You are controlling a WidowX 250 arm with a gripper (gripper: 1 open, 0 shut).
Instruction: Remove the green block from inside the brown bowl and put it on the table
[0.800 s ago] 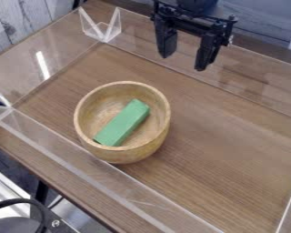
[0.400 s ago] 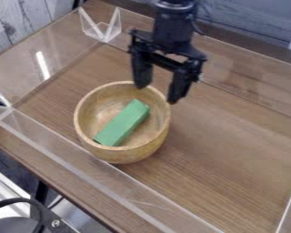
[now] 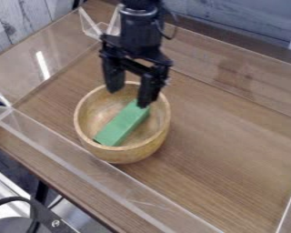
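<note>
The green block lies slanted inside the brown bowl, which sits on the table left of centre. My black gripper hangs over the bowl's far rim, pointing straight down. Its two fingers stand wide apart with nothing between them. The right fingertip reaches down in front of the block's upper end; whether it touches the block I cannot tell.
Low clear acrylic walls border the tabletop on all sides. A clear acrylic corner bracket stands at the far left behind the arm. Bare wood extends to the right of the bowl.
The gripper has travelled from the far right edge leftward and toward the camera, dropping until it stands over the bowl. Its fingers stayed open. Bowl and block have not moved.
</note>
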